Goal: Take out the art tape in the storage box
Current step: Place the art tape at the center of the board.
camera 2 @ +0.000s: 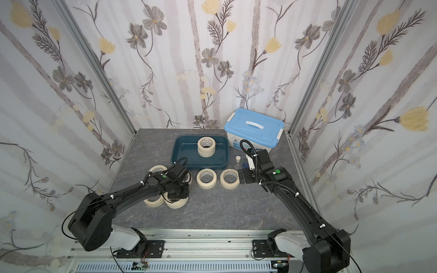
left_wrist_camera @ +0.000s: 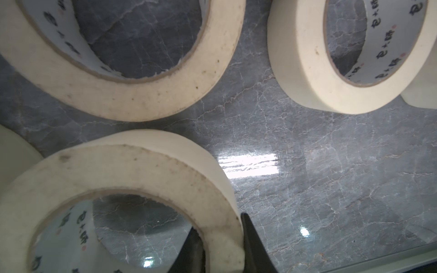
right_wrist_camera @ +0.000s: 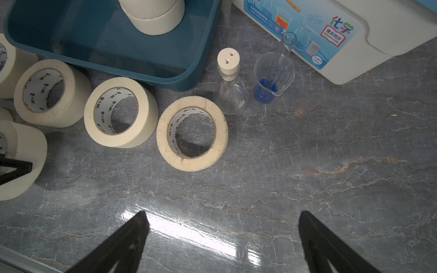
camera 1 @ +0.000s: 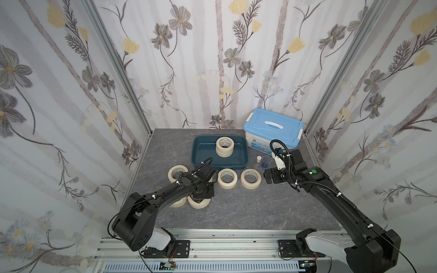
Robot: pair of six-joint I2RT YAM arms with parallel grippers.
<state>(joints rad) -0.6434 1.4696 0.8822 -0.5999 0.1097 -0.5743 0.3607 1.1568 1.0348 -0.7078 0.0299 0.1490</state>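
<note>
The art tape (camera 1: 178, 173) is seen mostly out on the grey worktop (camera 1: 236, 208), with six rolls in front of the storage box. At the left, a cluster of rolls is partly covered by the left arm. There the left claw (left_wrist_camera: 218, 227) is pinched on the wall of a held roll (left_wrist_camera: 132, 170), one finger inside the ring and one outside (the wrist view shows this plainly). Further right, a pair of rolls (camera 1: 227, 179) lies side by side near the box's front wall. Behind them the storage box (camera 1: 204, 157) holds two stacked rolls (camera 1: 224, 146) toward its far wall. Right of the box, a stoppered glass flask (right_wrist_camera: 230, 94) and a small beaker (right_wrist_camera: 272, 78) of blue liquid are stood close together, near the right claw (right_wrist_camera: 222, 222). That claw is spread wide above bare worktop, with nothing in it. A white tub with a blue lid (camera 1: 273, 128) is set at the back right.
</note>
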